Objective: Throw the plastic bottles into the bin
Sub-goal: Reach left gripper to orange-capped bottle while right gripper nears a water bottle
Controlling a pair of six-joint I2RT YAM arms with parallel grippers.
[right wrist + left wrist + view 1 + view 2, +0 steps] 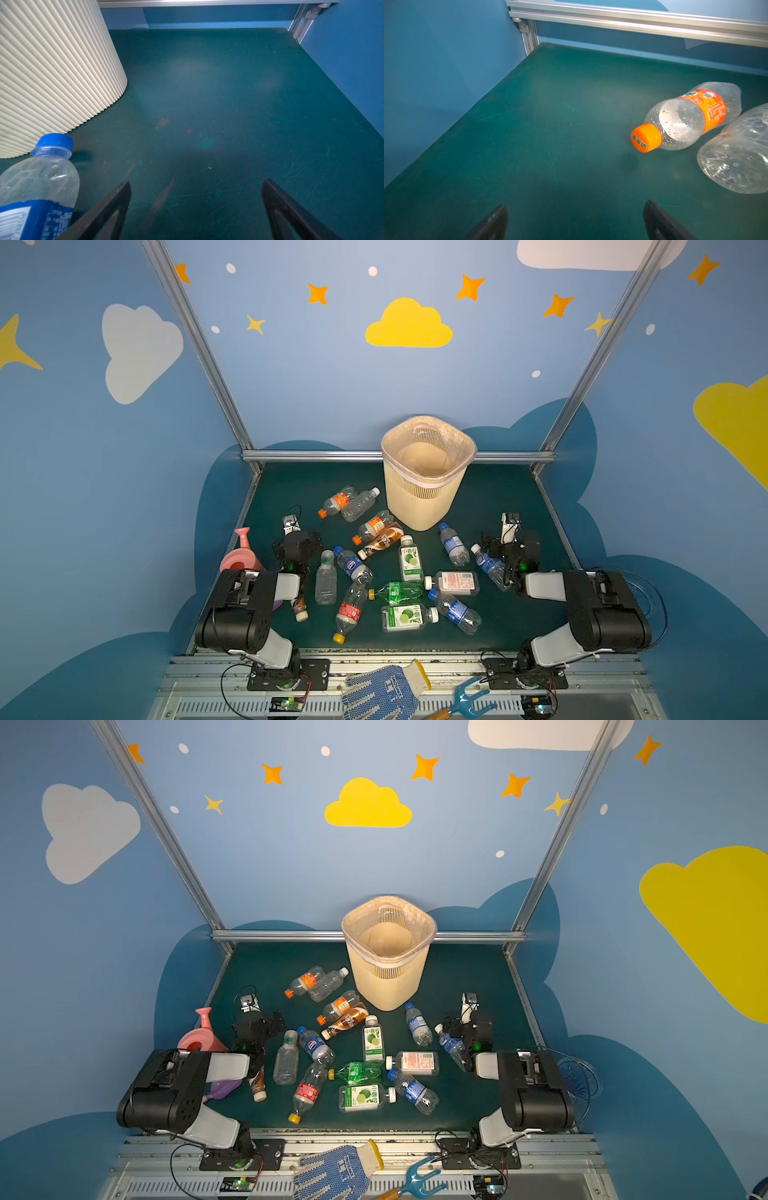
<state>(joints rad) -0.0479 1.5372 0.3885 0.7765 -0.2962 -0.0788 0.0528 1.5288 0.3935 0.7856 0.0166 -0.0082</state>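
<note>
Left gripper (575, 205) and right gripper (196, 182) of mine both stand with jaws spread wide, clamped on nothing — each hangs low over bare green mat (529, 135). Ahead of my left gripper and off to one side an orange-capped bottle (691, 116) with an orange label lies on its side. A crumpled clear bottle (735, 153) lies just beside it; whether they touch I cannot tell. Next to my right gripper a blue-capped bottle (39, 182) with a blue label lies with its cap near the foot of the bin (415, 506). In both top views the bin stands upright at the far middle of the mat, its liner folded over the rim. The plastic bottles (397, 592) lie scattered on the mat in front of it, between my two arms — all on their sides, some touching. A pink watering can (241, 558) sits by my left arm at the mat's edge.
</note>
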